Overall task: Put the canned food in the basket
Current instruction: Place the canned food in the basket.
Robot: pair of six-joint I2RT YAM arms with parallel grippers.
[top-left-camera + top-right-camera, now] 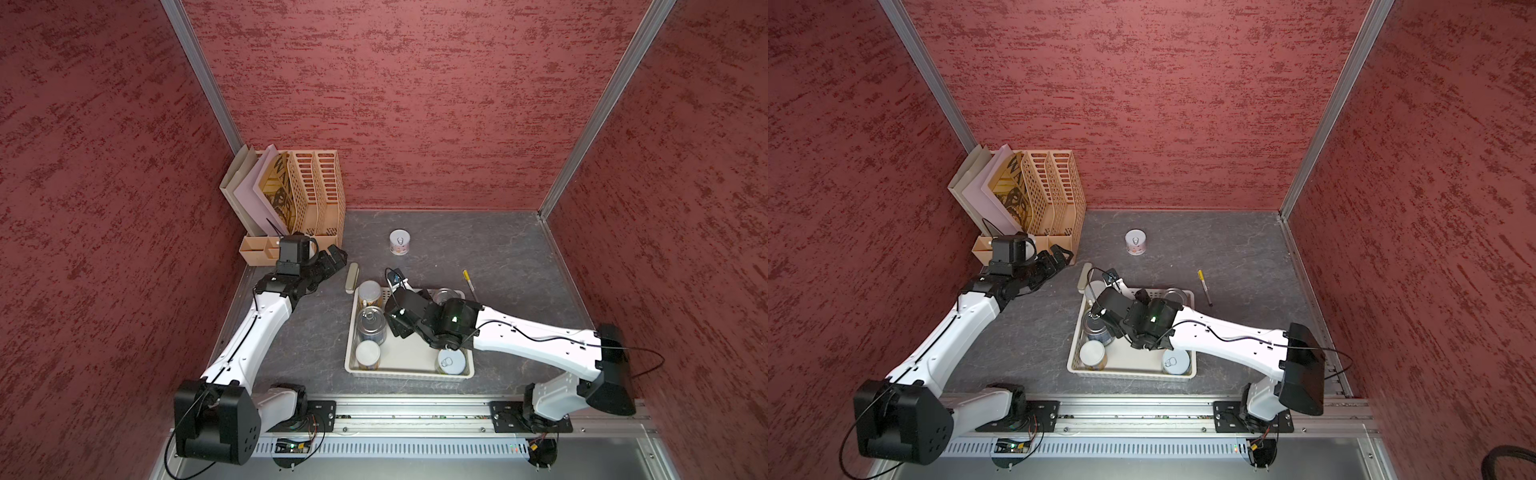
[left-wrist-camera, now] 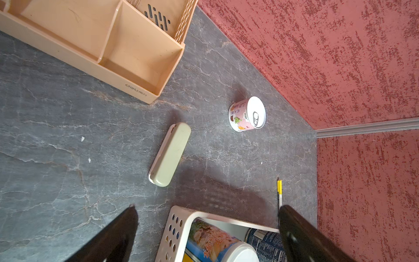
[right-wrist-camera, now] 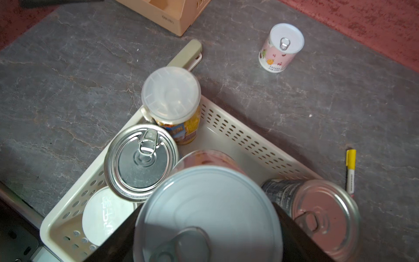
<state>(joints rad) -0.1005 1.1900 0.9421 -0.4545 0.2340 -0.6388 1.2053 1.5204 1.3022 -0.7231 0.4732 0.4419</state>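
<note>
White shells and black joints are covering the left arm (image 1: 249, 332) and the right arm (image 1: 540, 336); a thin black cable (image 1: 524, 337) is running along each. Behind the right fingers (image 3: 297, 233) a green light (image 1: 455, 319) is glowing.

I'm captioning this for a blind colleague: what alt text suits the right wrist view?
Close up, the right end effector holds a white-lidded can over a white basket with four other cans in it. Beyond, on the grey table, are a pink can, a beige bar and a yellow pen.
</note>
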